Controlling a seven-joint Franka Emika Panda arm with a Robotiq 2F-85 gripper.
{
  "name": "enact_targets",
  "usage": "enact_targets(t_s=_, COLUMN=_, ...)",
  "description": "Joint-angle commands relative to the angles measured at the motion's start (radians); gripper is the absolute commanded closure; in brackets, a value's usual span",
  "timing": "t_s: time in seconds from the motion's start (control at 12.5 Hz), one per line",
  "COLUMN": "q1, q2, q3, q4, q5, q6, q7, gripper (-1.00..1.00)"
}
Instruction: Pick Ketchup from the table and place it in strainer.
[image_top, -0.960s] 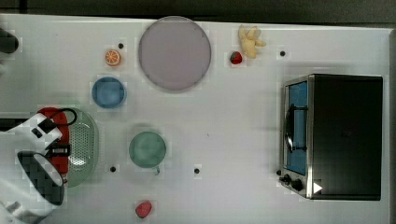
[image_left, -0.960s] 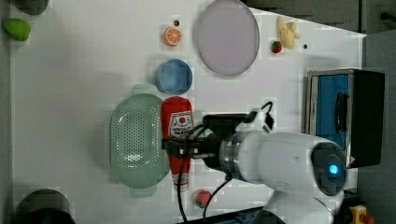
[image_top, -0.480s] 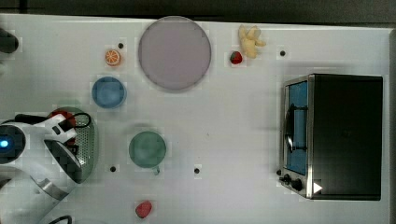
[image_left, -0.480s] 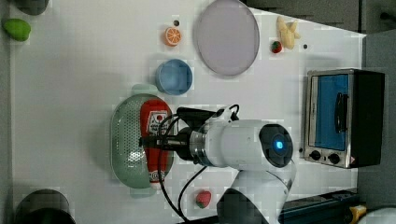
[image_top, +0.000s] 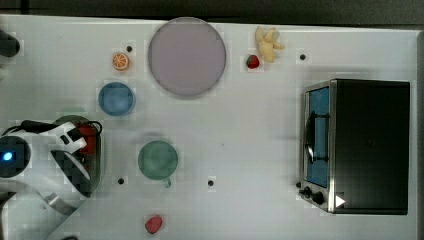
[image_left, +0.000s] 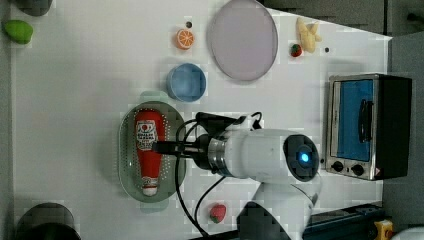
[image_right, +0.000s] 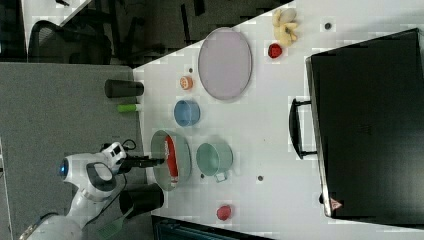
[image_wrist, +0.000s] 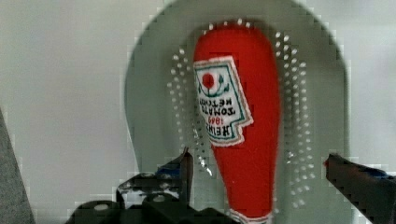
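Already the ketchup bottle (image_wrist: 243, 126) lies flat inside the pale green strainer (image_left: 127, 150), the gripper (image_wrist: 257, 172) spread wide and clear of it, so only retreating upward appears left.

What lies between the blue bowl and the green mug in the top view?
Only bare white table lies between the blue bowl and the green mug in the top view.

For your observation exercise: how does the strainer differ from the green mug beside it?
The strainer is a pale green oval; the green mug is round, smaller and darker. The strainer's floor is dotted with holes; the mug's shows none. The strainer holds the ketchup lying flat; the mug looks empty. Both are green and stand on the white table.
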Motion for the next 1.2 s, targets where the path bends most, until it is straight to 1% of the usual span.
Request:
enact_targets(t_s=0.08, q1=-0.061, q2=-0.143, q3=0.003, q4=0.033, q5=0.010, q6=-0.097, q7=0.051, gripper=-1.00)
enact_targets(t_s=0.32, q1=-0.149, q2=-0.292, q3=-0.033, q4=0.035, q5=0.010, q6=-0.226, q7=0.051, gripper=-1.00)
enact_targets(t_s=0.56, q1=-0.216, q2=-0.444, q3=-0.136, q4=0.050, q5=0.011, q6=-0.362, q7=0.049, gripper=-1.00)
enact_targets(t_s=0.72, q1=-0.233, q2=-0.515, q3=-0.234, q4=0.061, q5=0.021, q6=-0.430, q7=0.032, gripper=-1.00)
enact_targets(t_s=0.8, q1=-0.233, q2=-0.539, q3=-0.285, q4=0.067, q5=0.056, q6=-0.457, q7=0.030, gripper=-1.00)
enact_targets(t_s=0.96, q1=-0.233, q2=-0.569, q3=-0.377, q4=0.083, q5=0.173, q6=-0.527, q7=0.021, gripper=-1.00)
enact_targets(t_s=1.04, q1=-0.233, q2=-0.577, q3=-0.414, q4=0.097, q5=0.193, q6=-0.560, q7=-0.017, gripper=-1.00)
enact_targets(t_s=1.2, q1=-0.234, q2=-0.577, q3=-0.474, q4=0.150, q5=0.193, q6=-0.607, q7=-0.146, gripper=-1.00)
